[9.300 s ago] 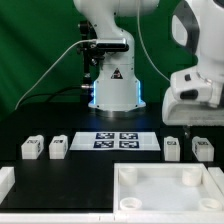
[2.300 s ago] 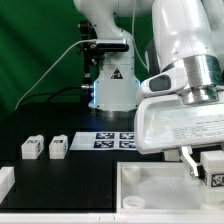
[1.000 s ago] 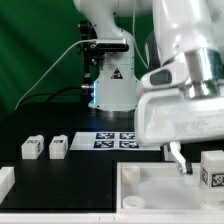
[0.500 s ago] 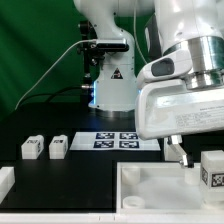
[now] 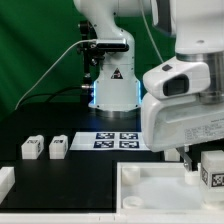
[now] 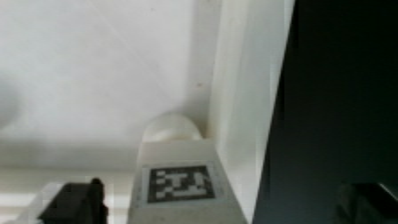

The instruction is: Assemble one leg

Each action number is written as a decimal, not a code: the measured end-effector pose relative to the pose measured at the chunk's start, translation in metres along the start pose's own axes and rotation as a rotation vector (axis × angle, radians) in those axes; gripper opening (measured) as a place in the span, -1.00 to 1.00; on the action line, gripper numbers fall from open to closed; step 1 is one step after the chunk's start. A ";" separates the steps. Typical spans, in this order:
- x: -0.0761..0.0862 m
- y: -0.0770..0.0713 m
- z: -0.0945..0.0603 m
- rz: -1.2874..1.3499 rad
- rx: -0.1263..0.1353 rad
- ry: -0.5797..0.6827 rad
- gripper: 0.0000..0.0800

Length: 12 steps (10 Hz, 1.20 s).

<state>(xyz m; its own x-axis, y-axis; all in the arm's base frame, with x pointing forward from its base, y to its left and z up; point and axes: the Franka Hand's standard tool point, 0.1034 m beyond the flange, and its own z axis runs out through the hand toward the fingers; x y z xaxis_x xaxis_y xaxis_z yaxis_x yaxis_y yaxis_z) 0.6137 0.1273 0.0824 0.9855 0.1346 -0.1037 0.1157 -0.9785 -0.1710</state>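
Note:
A white leg [image 5: 212, 168] with a black-and-white tag stands upright at the near right corner of the large white tray [image 5: 150, 190]. In the wrist view the leg [image 6: 178, 175] rises from the tray's inner corner [image 6: 107, 90]. My gripper [image 5: 198, 160] hangs over the leg, with a finger on each side of it. In the wrist view the gripper [image 6: 222, 205] is open; the leg lies between the two dark fingers, nearer one finger [image 6: 75, 202], with a gap on each side. Two more legs [image 5: 31, 148] [image 5: 57, 147] lie on the black table at the exterior view's left.
The marker board [image 5: 112, 140] lies on the table in front of the arm's base [image 5: 112, 90]. My large white hand [image 5: 185, 115] hides the table behind the tray's right side. A white part [image 5: 5, 180] shows at the left edge.
My hand has shifted toward the exterior view's right, closer to the upright leg. The leg and the tray have not moved in the last second.

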 end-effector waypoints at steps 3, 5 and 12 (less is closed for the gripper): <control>0.002 0.001 0.001 0.001 -0.001 0.012 0.01; 0.002 0.004 0.000 0.001 -0.007 0.014 -0.19; 0.004 0.005 0.002 0.763 0.107 0.074 -0.25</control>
<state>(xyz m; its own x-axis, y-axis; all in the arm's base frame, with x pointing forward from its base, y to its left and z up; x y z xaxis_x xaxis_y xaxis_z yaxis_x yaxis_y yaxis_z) 0.6176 0.1234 0.0789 0.7936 -0.5855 -0.1653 -0.6078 -0.7751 -0.1724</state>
